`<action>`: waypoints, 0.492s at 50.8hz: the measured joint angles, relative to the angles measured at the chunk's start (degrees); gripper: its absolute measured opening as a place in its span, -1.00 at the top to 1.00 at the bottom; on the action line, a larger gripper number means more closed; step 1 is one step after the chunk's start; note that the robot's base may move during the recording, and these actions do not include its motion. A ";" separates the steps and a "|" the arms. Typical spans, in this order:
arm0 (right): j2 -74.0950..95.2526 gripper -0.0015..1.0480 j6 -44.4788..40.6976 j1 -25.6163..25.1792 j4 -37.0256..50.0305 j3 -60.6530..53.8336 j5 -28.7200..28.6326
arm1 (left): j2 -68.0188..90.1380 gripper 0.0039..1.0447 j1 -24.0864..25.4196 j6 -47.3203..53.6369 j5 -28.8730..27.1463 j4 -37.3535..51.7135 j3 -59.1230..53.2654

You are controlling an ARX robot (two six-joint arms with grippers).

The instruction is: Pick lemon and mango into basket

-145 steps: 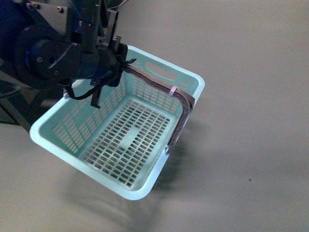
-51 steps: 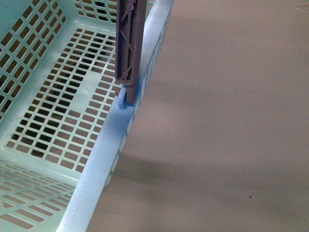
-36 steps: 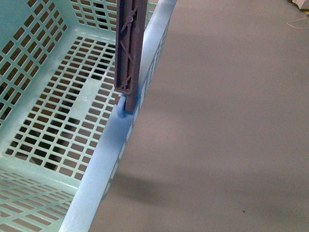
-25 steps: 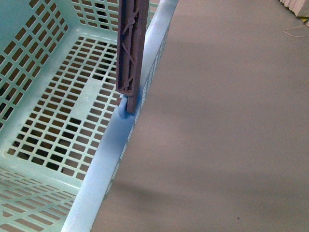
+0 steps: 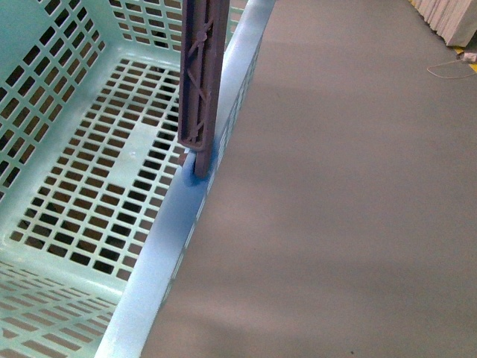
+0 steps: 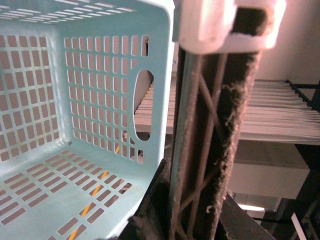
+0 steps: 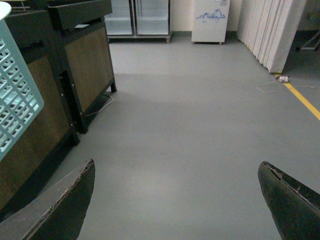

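With the left end effector [image 6: 200, 217]: seems to pinch the brown handle [image 5: 201, 74] between dark fingers [image 6: 154, 200], though only their edges show at the border of the left wrist view. As for that handle: stands upright from its pivot on the right-hand rim of the basket [image 5: 168, 246], wears a white band [image 6: 227, 25] near its upper end and sheds frayed fibres along one edge. As for the basket itself: hangs from the handle, fills the left of the front view very close to the camera, and shows a slotted bottom, slotted walls and an oval grip hole [image 6: 144, 107] in one end wall. Sits above plain grey floor [image 5: 335, 209], with a soft shadow beneath. With the right end effector [image 7: 175, 200]: spread wide, two dark fingers [image 7: 65, 210] far apart at the outer corners of its wrist view, only floor between them. Looks along a grey-floored room: dark wood-panelled cabinets [image 7: 85, 60] to one side with a corner of the basket in front of them, a white curtain [image 7: 270, 30] opposite, a yellow floor line [image 7: 302, 100] near it, and a white appliance [image 7: 210, 20] against the far wall.
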 joint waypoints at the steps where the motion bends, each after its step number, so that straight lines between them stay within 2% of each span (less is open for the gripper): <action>1: 0.00 -0.83 0.00 0.00 0.00 0.00 0.00 | 0.00 0.87 0.00 0.00 0.00 0.02 0.00; 25: 0.00 -0.83 0.00 0.02 0.00 0.00 0.02 | 0.00 0.87 0.00 0.00 -0.02 0.00 0.00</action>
